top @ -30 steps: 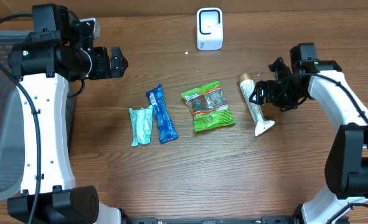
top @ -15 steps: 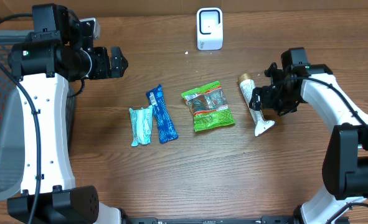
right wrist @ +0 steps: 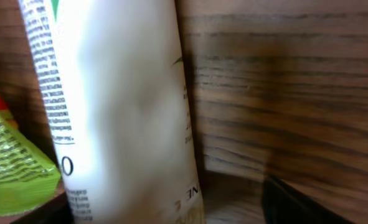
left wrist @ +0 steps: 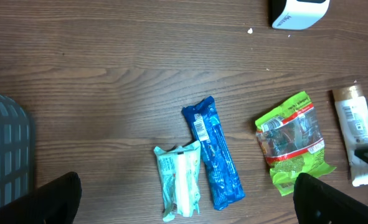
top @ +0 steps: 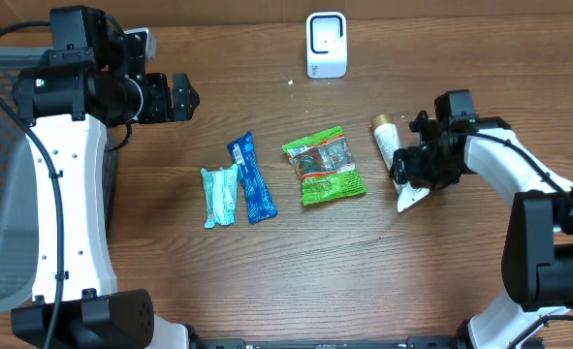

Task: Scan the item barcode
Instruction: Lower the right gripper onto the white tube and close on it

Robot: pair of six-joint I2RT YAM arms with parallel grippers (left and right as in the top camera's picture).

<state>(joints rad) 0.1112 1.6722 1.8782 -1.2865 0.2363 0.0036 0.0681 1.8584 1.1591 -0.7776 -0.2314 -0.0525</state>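
Here we saw the left gripper [top: 183,97] hanging wide open and empty over the table [top: 431,276]. Just right of the green bag [top: 323,167], the tube [top: 387,142] lay flat; the right gripper [top: 409,172] straddled its lower half, fingers parted, not clamped.

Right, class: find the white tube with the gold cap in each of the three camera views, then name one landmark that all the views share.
Overhead: the white tube lies right of centre, just right of the green snack bag.
Left wrist: the tube is at the far right edge, right of the bag.
Right wrist: the tube fills the left half, close up; the bag's corner shows lower left.
Shared landmark: the green snack bag.
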